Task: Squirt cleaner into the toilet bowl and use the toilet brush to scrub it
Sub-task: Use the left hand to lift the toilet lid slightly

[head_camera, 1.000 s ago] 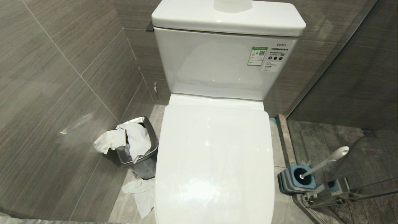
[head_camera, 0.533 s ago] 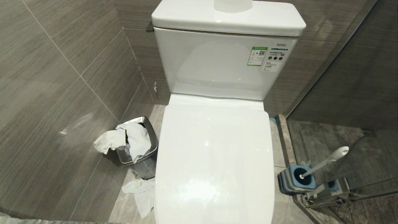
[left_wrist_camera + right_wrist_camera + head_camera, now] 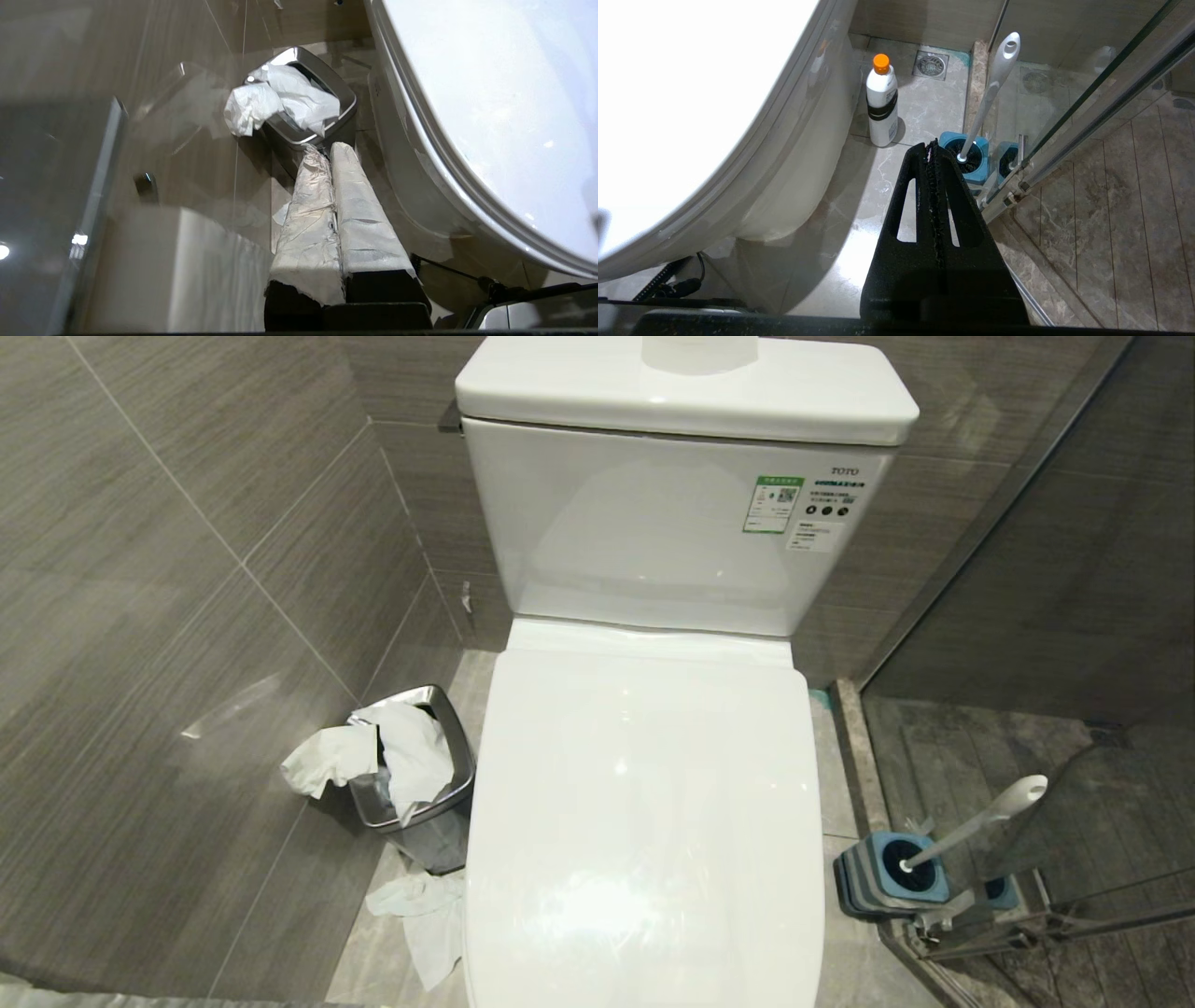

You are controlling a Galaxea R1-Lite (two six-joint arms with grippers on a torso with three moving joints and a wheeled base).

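Toilet brush (image 3: 992,88): light, stiff plastic handle, upright in blue holder (image 3: 966,161) right of toilet bowl (image 3: 644,821), lid down. Grasp mid-handle. Left gripper (image 3: 332,151), right gripper (image 3: 932,147): fingers pressed together, empty.

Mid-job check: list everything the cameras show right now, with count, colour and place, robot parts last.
toilet lid: one, glossy white, shut over the bowl, centre.
tank: one, white, behind the lid, with a green-and-white sticker.
waste bin: one, steel, on the floor to the robot's left of the toilet, stuffed with white paper.
loose tissue: white, on the floor in front of the bin.
toilet brush: one, white handle, standing tilted in its holder.
holder: one, grey and blue, on the floor to the robot's right of the toilet, by the glass door.
bottle: one, white with orange cap, upright beside the toilet base.
floor drain: one, metal, beyond the bottle.
left claw: shut, empty, held up short of the bin.
right claw: shut, empty, held up short of the holder.
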